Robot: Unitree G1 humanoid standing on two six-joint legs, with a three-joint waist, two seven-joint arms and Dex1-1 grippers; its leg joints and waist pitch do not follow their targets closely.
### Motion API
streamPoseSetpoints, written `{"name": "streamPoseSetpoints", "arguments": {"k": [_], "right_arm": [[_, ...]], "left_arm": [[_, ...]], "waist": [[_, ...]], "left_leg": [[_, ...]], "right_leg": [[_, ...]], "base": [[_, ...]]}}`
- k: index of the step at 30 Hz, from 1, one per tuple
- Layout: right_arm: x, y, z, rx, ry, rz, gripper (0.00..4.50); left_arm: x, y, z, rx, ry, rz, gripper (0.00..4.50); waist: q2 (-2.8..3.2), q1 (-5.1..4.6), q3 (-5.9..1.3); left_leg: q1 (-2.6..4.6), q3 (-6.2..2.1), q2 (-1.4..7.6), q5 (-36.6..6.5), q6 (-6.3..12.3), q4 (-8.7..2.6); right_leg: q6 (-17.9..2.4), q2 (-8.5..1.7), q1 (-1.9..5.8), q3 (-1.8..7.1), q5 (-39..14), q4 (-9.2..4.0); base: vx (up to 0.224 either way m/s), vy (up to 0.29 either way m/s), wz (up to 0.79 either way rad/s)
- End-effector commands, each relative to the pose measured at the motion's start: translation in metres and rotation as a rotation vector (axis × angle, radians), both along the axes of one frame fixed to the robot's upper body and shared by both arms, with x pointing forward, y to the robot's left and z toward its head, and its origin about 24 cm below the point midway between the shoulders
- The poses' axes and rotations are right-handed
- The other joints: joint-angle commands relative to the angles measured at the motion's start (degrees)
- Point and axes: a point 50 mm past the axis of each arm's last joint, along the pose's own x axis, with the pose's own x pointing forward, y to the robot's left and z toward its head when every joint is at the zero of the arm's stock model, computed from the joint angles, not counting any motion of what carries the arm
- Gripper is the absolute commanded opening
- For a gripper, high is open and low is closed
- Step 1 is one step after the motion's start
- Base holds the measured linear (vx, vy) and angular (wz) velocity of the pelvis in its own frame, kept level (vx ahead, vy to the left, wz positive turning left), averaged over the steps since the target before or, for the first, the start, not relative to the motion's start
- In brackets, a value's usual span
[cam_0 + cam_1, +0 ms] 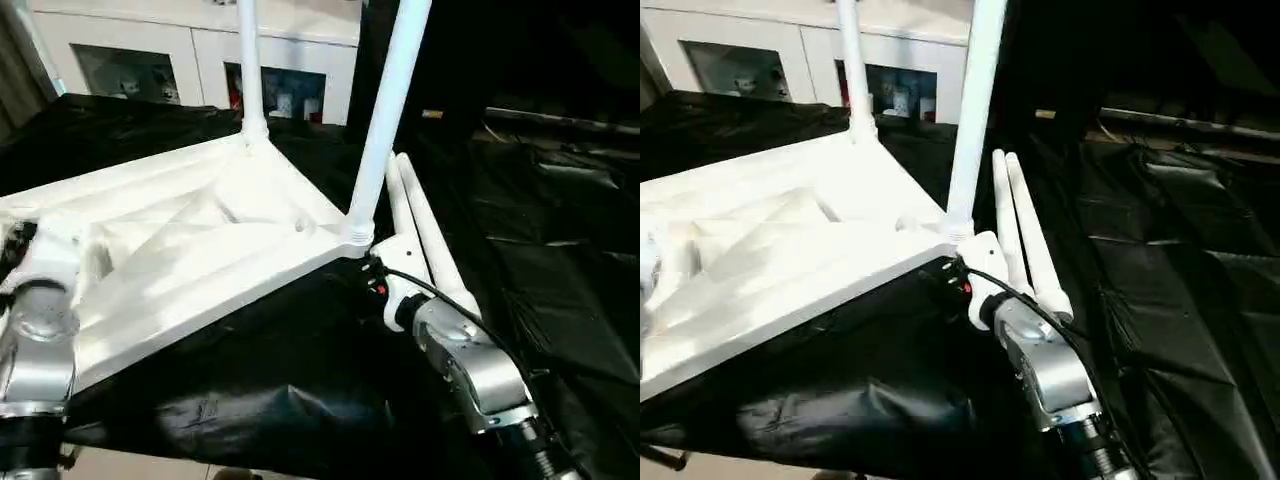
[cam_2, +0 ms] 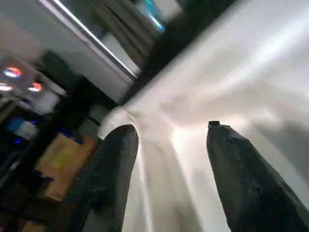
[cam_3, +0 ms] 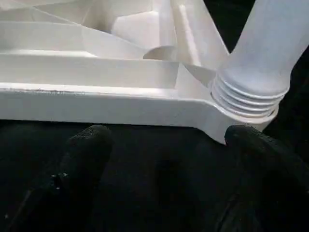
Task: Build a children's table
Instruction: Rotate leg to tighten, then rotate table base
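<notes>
The children's table lies upside down on a black sheet, its white ribbed tabletop (image 1: 200,250) facing up. One white leg (image 1: 250,70) stands in the far corner socket. Another leg (image 1: 385,120) stands in the near right corner, with its threaded base (image 3: 246,99) at the socket. Two loose legs (image 1: 425,235) lie side by side on the sheet to the right. My right gripper (image 3: 169,133) is open, its fingers spread just below the tabletop's edge beside that threaded corner. At the tabletop's left end, my left gripper (image 2: 169,128) is open over the white plastic, holding nothing.
A white cabinet with glass doors (image 1: 200,60) stands behind the work surface. Wrinkled black sheet (image 1: 560,230) covers the surface to the right of the loose legs. The surface's front edge (image 1: 200,455) runs close below the tabletop.
</notes>
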Motion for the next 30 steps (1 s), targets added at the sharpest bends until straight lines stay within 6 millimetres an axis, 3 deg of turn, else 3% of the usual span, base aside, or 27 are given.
{"name": "streamPoseSetpoints", "arguments": {"k": [1, 9, 16, 30], "right_arm": [[0.002, 0.001, 0.0, -0.019, 0.009, -0.001, 4.19], [0.007, 0.009, -0.005, -0.027, 0.032, 0.01, 4.19], [0.016, 0.014, -0.011, -0.038, 0.064, 0.0, 4.19], [0.031, 0.01, -0.015, -0.046, 0.073, -0.024, 4.19]], "left_arm": [[0.001, -0.001, -0.006, -0.018, 0.067, -0.043, 2.64], [0.001, -0.003, -0.018, -0.076, 0.249, -0.17, 2.64], [-0.013, -0.016, -0.025, -0.153, 0.472, -0.339, 2.64], [-0.023, -0.044, -0.001, -0.231, 0.673, -0.66, 2.64]], "waist": [[1.27, 0.15, -3.29], [1.34, 0.06, -3.24], [1.19, 0.05, -3.27], [1.44, 0.06, -3.21]], "left_leg": [[1.53, -1.05, 1.85, -15.6, -2.41, -4.18], [1.67, -1.01, 1.89, -16.5, -2.98, -4.28], [1.73, -0.91, 1.95, -15.1, -2.95, -4.28], [1.89, -0.72, 1.82, -15.6, -3.71, -4.33]], "right_leg": [[-7.6, -3.1, 1.62, 2.27, -6.4, -3.83], [-8.6, -3.28, 1.54, 2.36, -6.8, -3.71], [-9.7, -3.34, 1.67, 2.32, -4.9, -3.4], [-10.3, -3.17, 1.72, 2.34, -5.1, -3.15]], "base": [[0.0, 0.0, 0.0], [0.0, 0.0, 0.0], [0.0, 0.0, 0.0], [0.0, 0.0, 0.0]]}}
